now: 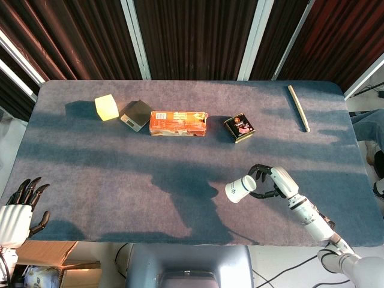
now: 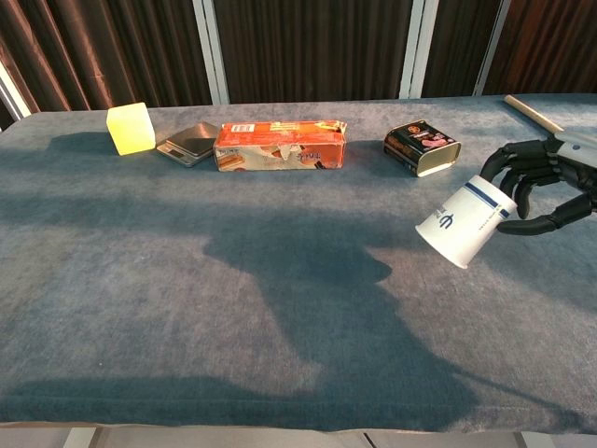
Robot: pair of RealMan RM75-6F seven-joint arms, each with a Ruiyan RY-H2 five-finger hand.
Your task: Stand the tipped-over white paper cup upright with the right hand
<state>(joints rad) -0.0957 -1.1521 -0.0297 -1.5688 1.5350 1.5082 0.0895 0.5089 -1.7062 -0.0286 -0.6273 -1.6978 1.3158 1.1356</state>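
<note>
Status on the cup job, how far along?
Done: the right hand has the white paper cup gripped at its base end. In hand: the cup is tilted, rim pointing down-left, apparently lifted off the table. Left: rotate it fully upright, set it on its base, release. The left hand is idle at the table's near-left corner.
</note>
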